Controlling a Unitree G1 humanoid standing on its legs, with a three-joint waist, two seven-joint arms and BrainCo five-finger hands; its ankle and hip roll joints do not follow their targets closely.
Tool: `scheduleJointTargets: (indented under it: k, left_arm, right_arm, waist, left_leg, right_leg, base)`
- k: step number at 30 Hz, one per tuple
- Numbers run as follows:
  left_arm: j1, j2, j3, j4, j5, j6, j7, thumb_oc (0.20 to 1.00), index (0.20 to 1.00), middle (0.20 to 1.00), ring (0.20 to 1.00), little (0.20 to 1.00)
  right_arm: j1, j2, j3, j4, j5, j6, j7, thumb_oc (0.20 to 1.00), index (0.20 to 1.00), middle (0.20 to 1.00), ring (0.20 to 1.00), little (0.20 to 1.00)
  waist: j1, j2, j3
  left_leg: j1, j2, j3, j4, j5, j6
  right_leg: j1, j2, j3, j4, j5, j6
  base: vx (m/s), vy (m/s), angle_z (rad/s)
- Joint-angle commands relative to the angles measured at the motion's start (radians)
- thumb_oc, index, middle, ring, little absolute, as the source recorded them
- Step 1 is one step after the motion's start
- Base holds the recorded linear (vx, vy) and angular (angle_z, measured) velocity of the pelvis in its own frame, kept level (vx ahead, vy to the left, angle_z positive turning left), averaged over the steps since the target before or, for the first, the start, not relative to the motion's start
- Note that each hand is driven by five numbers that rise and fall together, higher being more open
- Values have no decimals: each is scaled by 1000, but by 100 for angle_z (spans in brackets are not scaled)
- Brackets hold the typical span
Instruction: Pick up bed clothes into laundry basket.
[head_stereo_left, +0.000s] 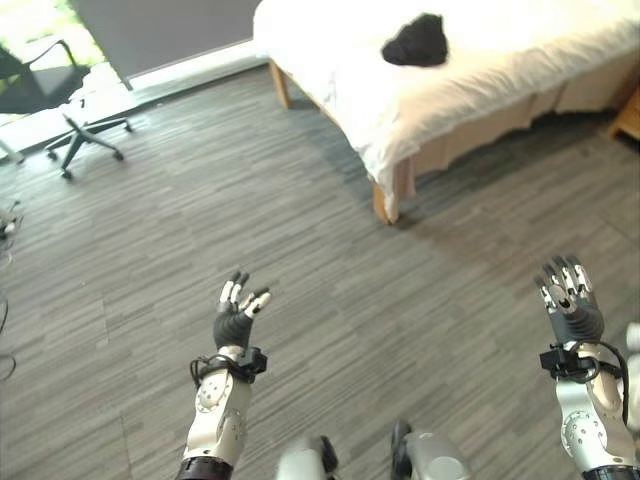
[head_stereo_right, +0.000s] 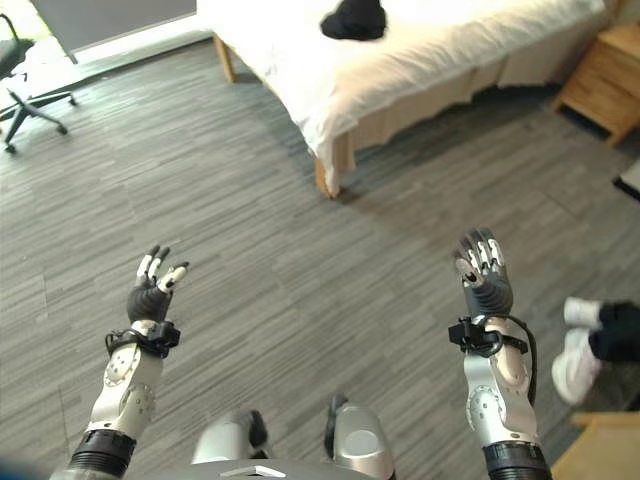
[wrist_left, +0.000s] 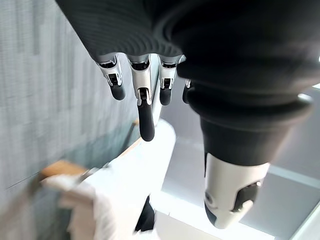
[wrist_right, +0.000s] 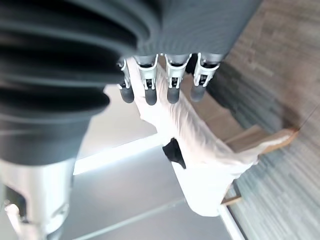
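Approach step: both the left robot hand (head_stereo_left: 238, 318) and right robot hand (head_stereo_left: 570, 300) hang open and empty over the floor (head_stereo_left: 300, 220), well short of the dark garment (head_stereo_left: 416, 42) near the bed (head_stereo_left: 480, 60) middle, so walking closer likely comes next.

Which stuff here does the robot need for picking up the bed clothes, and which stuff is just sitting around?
For the job:
- black garment lying on top of the bed
- bed with white bedding
- left hand, open, over the floor
- right hand, open, over the floor

Just around:
- office chair
- wooden nightstand
- a person's shoes
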Motion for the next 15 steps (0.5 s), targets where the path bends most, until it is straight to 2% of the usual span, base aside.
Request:
scheduleJointTargets:
  k: [1, 2, 3, 4, 6, 7, 8, 9, 10, 11, 12, 13, 14, 15]
  left_arm:
    - [6, 52, 24, -35, 14, -48, -2, 1000, 1000, 1000, 1000, 1000]
    - [18, 52, 32, -38, 16, -51, -1, 1000, 1000, 1000, 1000, 1000]
    - [32, 57, 49, -24, 39, -60, -5, 1000, 1000, 1000, 1000, 1000]
    - [33, 57, 49, -24, 39, -60, -4, 1000, 1000, 1000, 1000, 1000]
    - [61, 69, 82, -41, 51, -56, -14, 1000, 1000, 1000, 1000, 1000]
    - [61, 74, 93, -37, 63, -50, -8, 1000, 1000, 1000, 1000, 1000]
    - [61, 74, 93, -37, 63, -50, -8, 1000, 1000, 1000, 1000, 1000]
    - [57, 75, 97, -39, 65, -51, -1, 1000, 1000, 1000, 1000, 1000]
    - [65, 76, 111, -58, 63, -57, 14, 1000, 1000, 1000, 1000, 1000]
    - [65, 76, 111, -58, 63, -57, 14, 1000, 1000, 1000, 1000, 1000]
    - [62, 90, 115, -72, 75, -60, 21, 1000, 1000, 1000, 1000, 1000]
    - [61, 89, 124, -64, 66, -60, 20, 1000, 1000, 1000, 1000, 1000]
    - [66, 86, 127, -73, 49, -60, 8, 1000, 1000, 1000, 1000, 1000]
    - [66, 86, 127, -73, 49, -60, 8, 1000, 1000, 1000, 1000, 1000]
  right_arm:
    - [-22, -77, 17, -53, 8, -63, 17, 1000, 1000, 1000, 1000, 1000]
    - [-29, -83, 35, -51, -7, -61, 20, 1000, 1000, 1000, 1000, 1000]
    - [-55, -79, 57, -32, -21, -55, 27, 1000, 1000, 1000, 1000, 1000]
    - [-55, -79, 57, -32, -22, -55, 27, 1000, 1000, 1000, 1000, 1000]
    - [-54, -59, 62, -41, -17, -37, 44, 1000, 1000, 1000, 1000, 1000]
    - [-49, -47, 59, -48, -31, -40, 39, 1000, 1000, 1000, 1000, 1000]
    - [-49, -47, 59, -48, -31, -40, 39, 1000, 1000, 1000, 1000, 1000]
    - [-49, -37, 59, -46, -33, -35, 34, 1000, 1000, 1000, 1000, 1000]
    - [-52, 0, 71, -56, 0, -36, 46, 1000, 1000, 1000, 1000, 1000]
    - [-52, 0, 71, -56, 0, -36, 46, 1000, 1000, 1000, 1000, 1000]
    - [-46, 4, 93, -49, -24, -20, 50, 1000, 1000, 1000, 1000, 1000]
    - [-44, 2, 103, -50, -44, -9, 48, 1000, 1000, 1000, 1000, 1000]
    - [-32, -6, 95, -58, -35, -2, 54, 1000, 1000, 1000, 1000, 1000]
    - [-32, -7, 95, -58, -35, -2, 55, 1000, 1000, 1000, 1000, 1000]
  waist:
    - [26, 33, 2]
    - [44, 45, 2]
    - [57, 63, -11]
    - [60, 62, -9]
    - [81, 59, -27]
    - [81, 56, -42]
    - [82, 56, -42]
    - [79, 58, -43]
    - [71, 60, -28]
    - [71, 59, -28]
    - [60, 71, -23]
    - [59, 75, -20]
    - [48, 84, -22]
    - [48, 85, -22]
  left_leg:
    - [204, 27, -35, -541, 57, -20]
    - [221, 11, -75, -710, 128, -32]
    - [230, 27, -42, -787, 180, -47]
    - [232, 28, -39, -785, 178, -48]
    - [271, 14, -8, -774, 138, -22]
    - [305, -8, 32, -782, 113, 6]
    - [305, -8, 33, -783, 113, 6]
    - [335, -19, 54, -797, 95, 23]
    - [390, -53, 98, -800, 58, 65]
    - [390, -54, 98, -800, 58, 65]
    - [450, -69, 111, -815, 15, 75]
    - [474, -74, 136, -835, 20, 83]
    - [511, -80, 136, -865, 6, 71]
    - [512, -79, 136, -866, 7, 71]
  right_leg:
    - [0, -12, 103, -120, 145, 127]
    - [19, 1, 121, -127, 135, 135]
    - [71, 17, 137, -108, 99, 142]
    - [71, 16, 140, -106, 98, 142]
    - [70, -2, 155, -9, 78, 165]
    - [46, -30, 150, 120, 121, 194]
    - [45, -30, 151, 120, 122, 194]
    - [6, -56, 142, 215, 148, 212]
    - [-79, -126, 114, 389, 256, 247]
    - [-79, -127, 115, 389, 255, 247]
    - [-132, -171, 75, 457, 261, 262]
    - [-160, -202, 50, 452, 260, 247]
    - [-196, -226, 39, 360, 235, 236]
    - [-195, -225, 39, 359, 235, 236]
  base:
    - [523, 84, -44]
    - [1015, 130, -70]
    - [670, 81, -93]
    - [675, 81, -105]
    - [472, 165, -111]
    - [407, 184, -88]
    - [340, 172, -101]
    - [379, 210, -113]
    - [379, 210, -85]
    - [527, 254, -53]
    - [322, 134, -22]
    - [549, 106, -18]
    - [293, -2, -5]
    - [343, -65, -10]
